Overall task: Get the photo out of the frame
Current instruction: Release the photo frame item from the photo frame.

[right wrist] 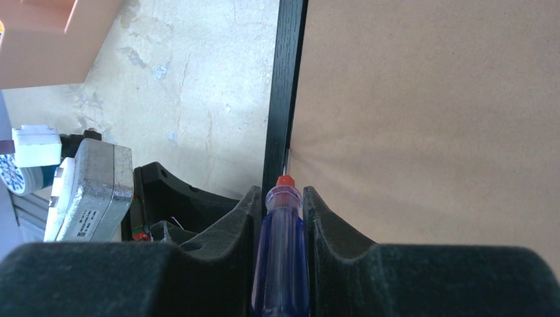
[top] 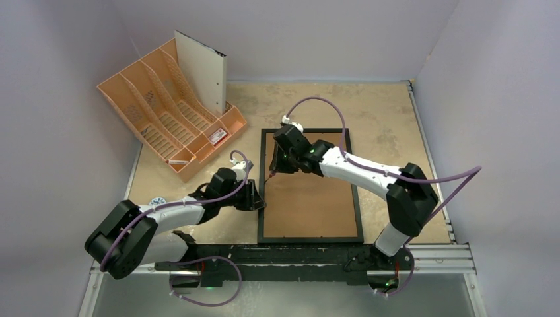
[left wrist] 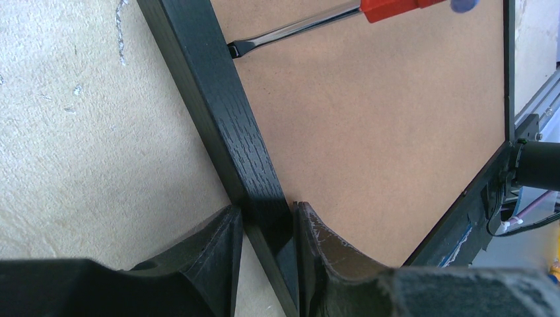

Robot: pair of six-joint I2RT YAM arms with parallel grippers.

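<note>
Frame (top: 310, 238), one only, lies back up in the middle of the surface (top: 389, 119), its near rail close to the near edge. One brown backing board (top: 307, 198) fills it, so the photo is hidden, on the side turned down. Two arms reach in. The left arm (top: 168, 214) comes from the near left, and the left jaws are clamped on the frame's left rail, with one finger (left wrist: 211, 254) on the surface side and the other on the board side. The right arm (top: 363, 173) crosses from the near right to the far left part of the frame, and the right jaws are closed on one screwdriver (right wrist: 280, 257) with a clear blue handle and a red collar. In the left wrist view its steel blade (left wrist: 290, 28) meets the inner edge of the left rail where the board ends; whether the tip sits under anything cannot be told. In the right wrist view the handle hides most of the blade. One orange organiser (top: 168, 112) stands far left, with one white sheet (top: 201, 72) upright at its far end; the small items in its near tray are too small to make out. Both wrist views cut the frame off at their edges.
</note>
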